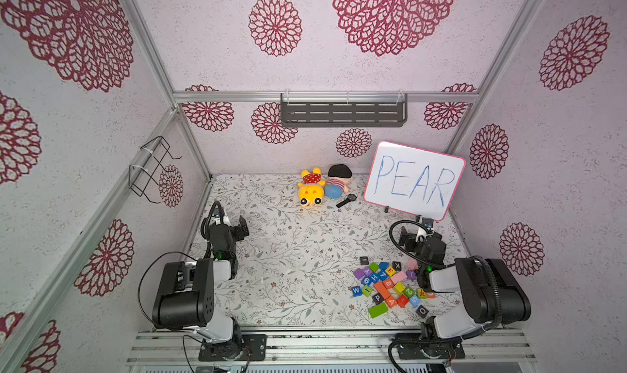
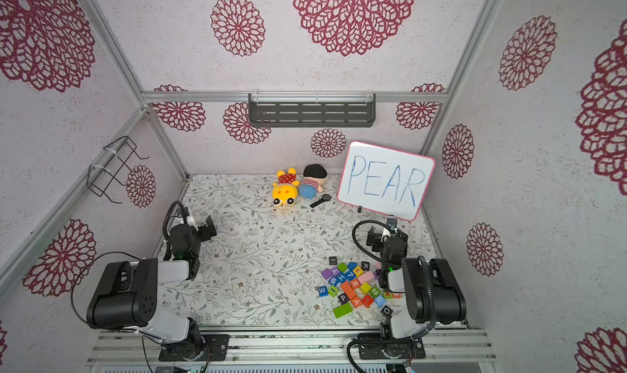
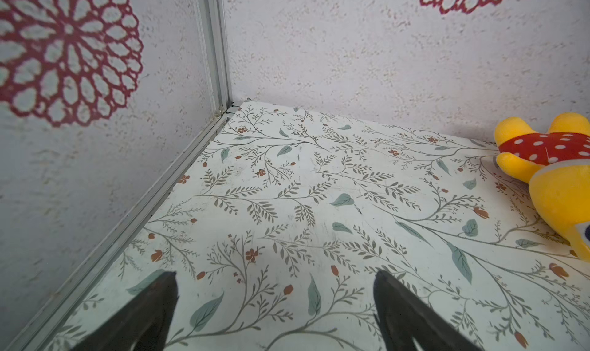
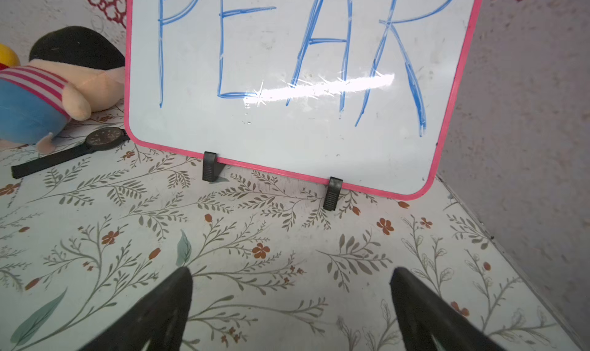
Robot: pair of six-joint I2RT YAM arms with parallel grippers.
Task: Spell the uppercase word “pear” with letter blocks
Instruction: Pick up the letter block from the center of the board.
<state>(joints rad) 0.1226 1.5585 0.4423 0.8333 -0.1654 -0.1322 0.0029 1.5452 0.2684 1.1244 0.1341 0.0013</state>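
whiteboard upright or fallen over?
Upright, leaning back a little. The whiteboard stands on two black clip feet on the table, with PEAR facing forward.

Pale textured walls point(image 1: 373, 76) with crimson floral medallions enclose a leaf-patterned tabletop point(image 1: 288, 252), evenly lit.

pink-edged whiteboard point(image 1: 414, 181), leafy floral table point(image 1: 288, 252)
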